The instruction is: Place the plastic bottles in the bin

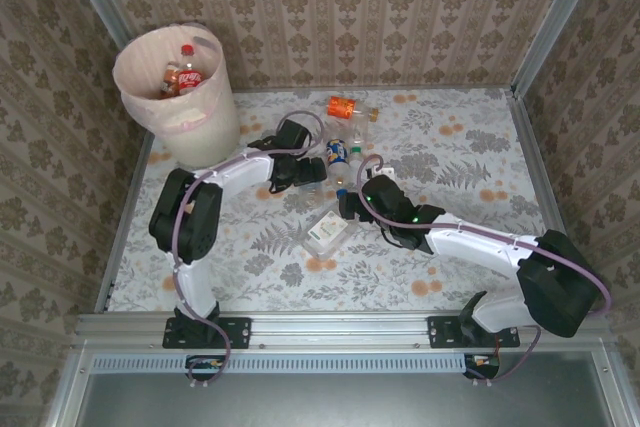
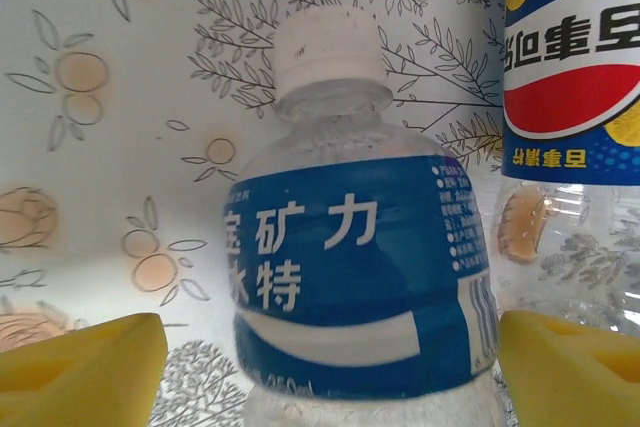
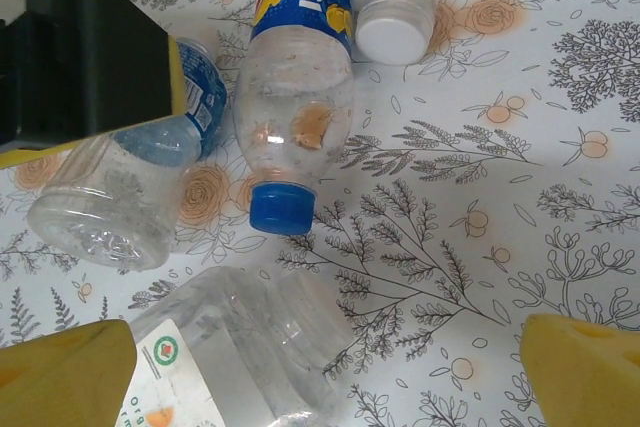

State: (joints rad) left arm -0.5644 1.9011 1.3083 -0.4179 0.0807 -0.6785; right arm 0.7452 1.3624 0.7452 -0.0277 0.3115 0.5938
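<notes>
Between the wide-spread left jaws, flat on the table, a white-capped bottle with blue label reading "矿力" and "水特", one yellow pad just beside it. Next to it, a blue-capped bottle marked "PEPSI"; between the right jaws, equally wide, a clear bottle with white label beginning "Or". Far off in the bin, two red-labelled bottles.

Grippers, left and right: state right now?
Left gripper: open, straddling the blue-label bottle, not clamped.
Right gripper: open, holding nothing.
</notes>
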